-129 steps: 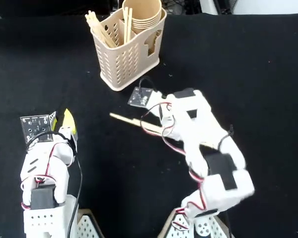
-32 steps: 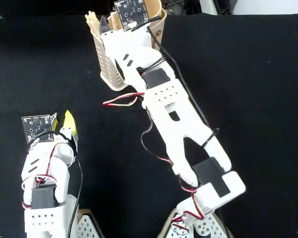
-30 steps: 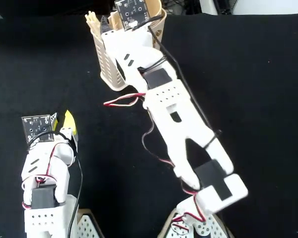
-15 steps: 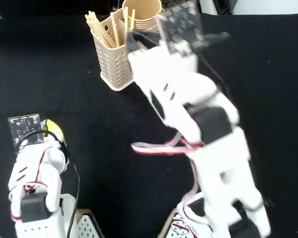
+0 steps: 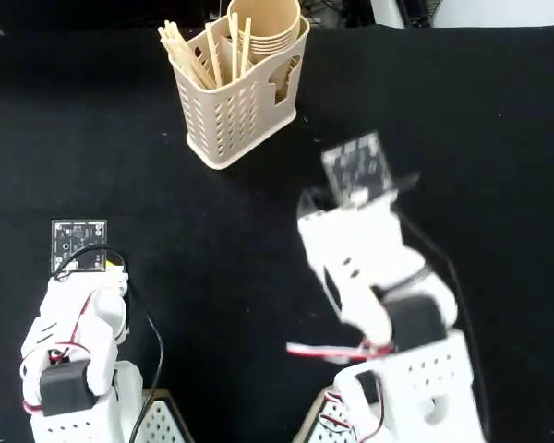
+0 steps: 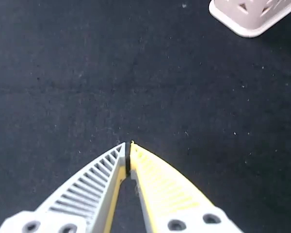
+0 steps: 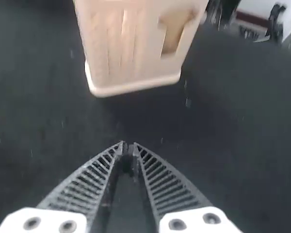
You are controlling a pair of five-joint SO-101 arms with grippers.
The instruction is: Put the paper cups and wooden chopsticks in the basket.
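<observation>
Since the right tool (image 7: 128, 144) has its two ribbed fingers closed tip to tip with nothing between them, and the left tool (image 6: 128, 144) is pinched together and empty too, neither can drop anything. The risk sits further out.

From the right tool the basket (image 5: 240, 115) lies toward 11 o'clock with a stretch of bare black worktop (image 5: 462, 120) between them. From the left tool it lies toward 1 o'clock, well apart. The basket stands upright near 12 o'clock on the worktop. The paper cups (image 5: 266, 23) are nested in its 2 o'clock compartment, and the chopsticks (image 5: 189, 51) stand in the compartments on the 10 o'clock side. By my reading the task looks done, or very nearly.

What could undo it is a careless sweep of the right arm, the closer of the two. The basket looks light and tall, and both the cup stack and the chopsticks rise above its rim. Several chopsticks also lean outward toward 10 o'clock. A knock on the wall could tip the basket and spill everything, and a brush across the top could flick a chopstick out.

A loose red and white cable (image 5: 328, 349) loops out from the right arm near its base. If the arm went back over the basket, slack wiring of that kind could catch a protruding chopstick and drag it out.
</observation>
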